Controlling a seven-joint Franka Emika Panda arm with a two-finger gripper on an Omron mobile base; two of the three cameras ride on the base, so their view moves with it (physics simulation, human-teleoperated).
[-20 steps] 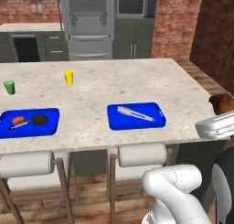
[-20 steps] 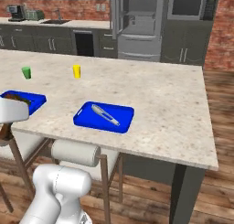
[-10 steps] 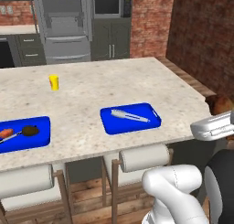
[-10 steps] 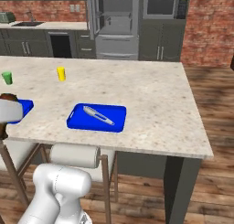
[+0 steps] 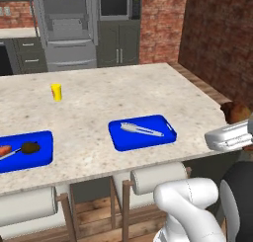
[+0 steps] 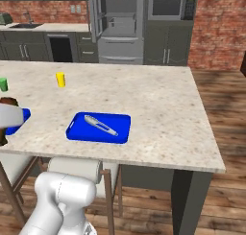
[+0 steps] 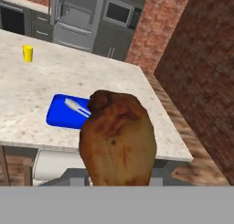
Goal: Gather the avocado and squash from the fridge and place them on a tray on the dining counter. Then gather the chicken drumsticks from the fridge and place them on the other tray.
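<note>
Between the gripper (image 7: 119,179) fingers, in the hand view, sits a chicken drumstick (image 7: 117,138), golden-brown and blunt end up; the jaws are clamped on it. It hangs off the near edge of the dining counter (image 5: 99,95), not yet above the stone top. The other tray (image 5: 143,132) lies ahead on the counter, empty of meat and carrying only a pair of metal tongs (image 5: 141,130).

Risk: the tongs occupy the middle of that tray. A drumstick lowered onto them would probably rock or roll toward the rim, so the release point should be a bare blue area. The drumstick must also clear the counter edge; a low approach could knock it loose from the jaws.

View differences: the left base view shows the first tray (image 5: 29,152) with the avocado (image 5: 30,147) and the squash (image 5: 5,150) resting in it, well apart from the tongs tray, plus a yellow cup (image 5: 57,92) further back. The right base view adds a green cup (image 6: 3,84) at the far left and the fridge (image 6: 120,25) standing open beyond the counter
</note>
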